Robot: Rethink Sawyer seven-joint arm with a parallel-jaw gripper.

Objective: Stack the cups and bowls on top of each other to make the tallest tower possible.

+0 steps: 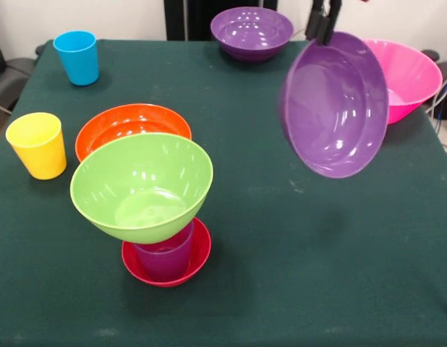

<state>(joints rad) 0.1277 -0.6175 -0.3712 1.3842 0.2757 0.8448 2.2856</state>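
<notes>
Nearest you: tower (155, 217) three high, red bowl (198, 254), purple cup (165, 256), green bowl (140, 184) tilted. Your gripper (322, 25) pinches a purple bowl (335, 105) aloft; six pieces unstacked.

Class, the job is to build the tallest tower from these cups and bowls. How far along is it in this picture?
Done: a tower of a red bowl, a purple cup in it and a tilted green bowl on top. In hand: the hand grips a purple bowl by its rim, lifted off the table. Left: blue cup, yellow cup, orange bowl, pink bowl, second purple bowl.
</notes>
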